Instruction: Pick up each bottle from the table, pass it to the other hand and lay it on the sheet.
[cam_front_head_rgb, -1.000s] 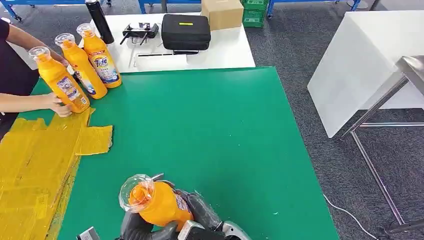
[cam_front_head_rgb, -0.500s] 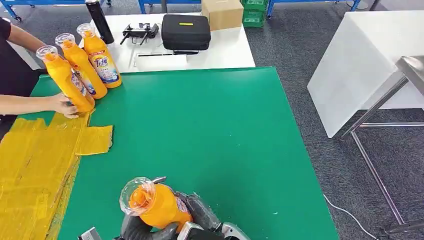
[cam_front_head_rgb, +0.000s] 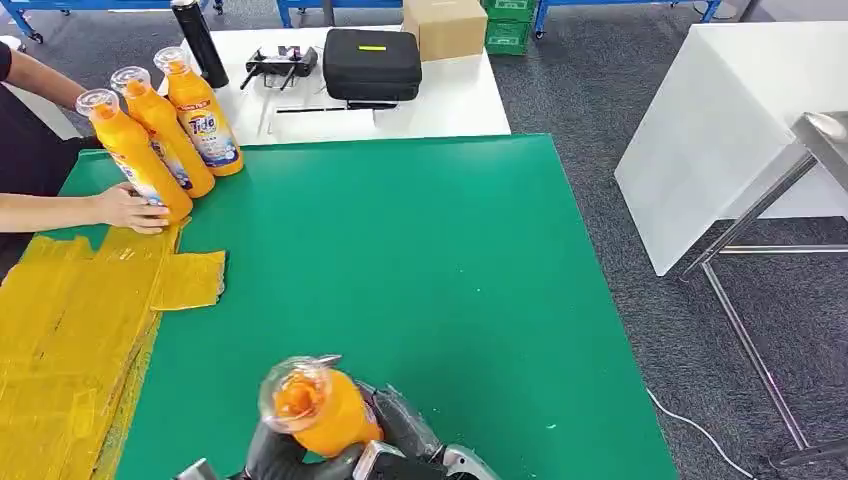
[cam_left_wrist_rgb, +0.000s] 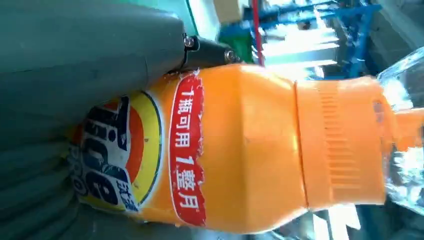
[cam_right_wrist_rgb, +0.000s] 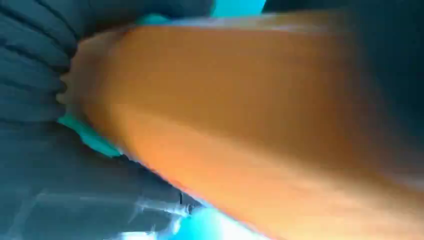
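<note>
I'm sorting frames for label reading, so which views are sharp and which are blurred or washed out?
Head view: sharp and evenly lit, the label on the far bottle readable. Left wrist view: the held bottle has crisp print, but the background behind its cap is blown out by glare. Right wrist view: too close, the bottle is an orange smear, nothing readable.

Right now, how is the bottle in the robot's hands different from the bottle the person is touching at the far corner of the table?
The robot's bottle is lifted off the green table, while the person's bottle stands on it. The robot's bottle tips its clear cap toward the camera; the person's bottle stands nearly upright beside two others. The robot's left hand and right hand both wrap the robot's bottle; a person's hand touches the base of the other. Both are orange with clear caps.
</note>
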